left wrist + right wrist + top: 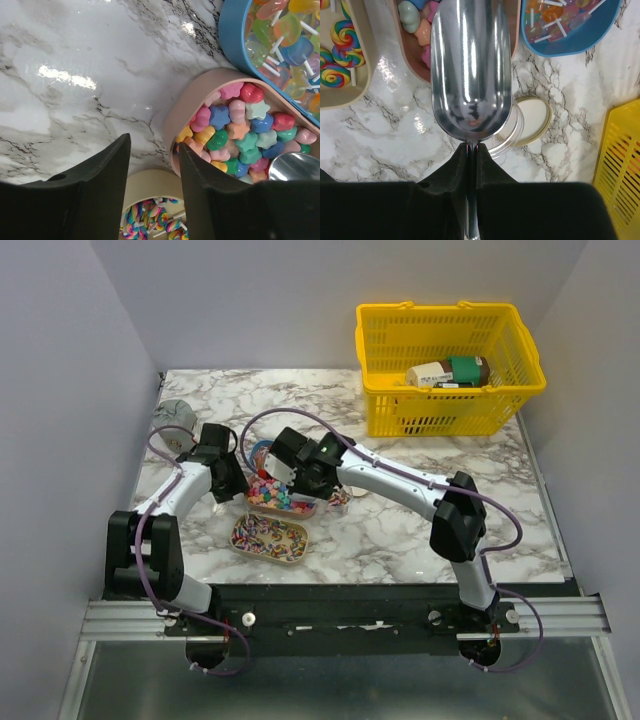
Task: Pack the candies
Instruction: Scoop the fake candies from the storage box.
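The candies (pixel 240 135) are small star and flower shapes in pink, blue, green and yellow, heaped in a pink tray (pixel 175 117). My left gripper (pixel 155 142) is open at that tray's near corner, one finger over the candies and the other outside the rim. It holds nothing. In the top view it (pixel 232 488) sits left of the trays. My right gripper (pixel 471 147) is shut on the handle of a silver scoop (pixel 470 70). The scoop's bowl is empty and reaches over the pink tray's edge (pixel 415 65).
A beige tray (pixel 150 182) holds swirl lollipops and a blue tray (pixel 232 40) holds translucent ones. Under the scoop stands a clear jar (pixel 517 132) with its gold lid (pixel 535 117) beside it. A yellow basket (pixel 445 365) stands at the back right.
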Robot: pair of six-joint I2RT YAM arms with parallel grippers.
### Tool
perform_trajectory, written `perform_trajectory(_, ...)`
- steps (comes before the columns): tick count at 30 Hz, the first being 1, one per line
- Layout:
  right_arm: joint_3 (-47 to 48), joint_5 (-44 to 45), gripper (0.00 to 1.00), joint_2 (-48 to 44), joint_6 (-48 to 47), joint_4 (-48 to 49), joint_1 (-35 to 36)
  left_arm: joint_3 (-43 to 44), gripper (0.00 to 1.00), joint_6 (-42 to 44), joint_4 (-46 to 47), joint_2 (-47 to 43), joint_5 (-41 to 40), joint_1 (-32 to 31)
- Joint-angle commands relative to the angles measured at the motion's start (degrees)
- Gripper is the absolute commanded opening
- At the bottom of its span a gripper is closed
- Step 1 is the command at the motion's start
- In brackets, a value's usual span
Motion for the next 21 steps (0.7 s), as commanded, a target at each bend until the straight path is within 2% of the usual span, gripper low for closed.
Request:
perform_trajectory(1,-0.33,2.07,0.01,2.13,-1.24,-1.37,0.93,2.37,0.5,0.98,-0.69,3.06,0.43,-0.19)
perform_trajectory(10,0.89,2.95,0.01,3.44,-1.85,0.65,1.02,2.12,0.45,1.59,0.62,4.03,3.24,-1.42)
perform_trajectory(21,2.83,0.84,0.01,6.96,-2.47,2.41,0.93,1.32,0.25,1.5,0.63,4.3,3.33,-3.62)
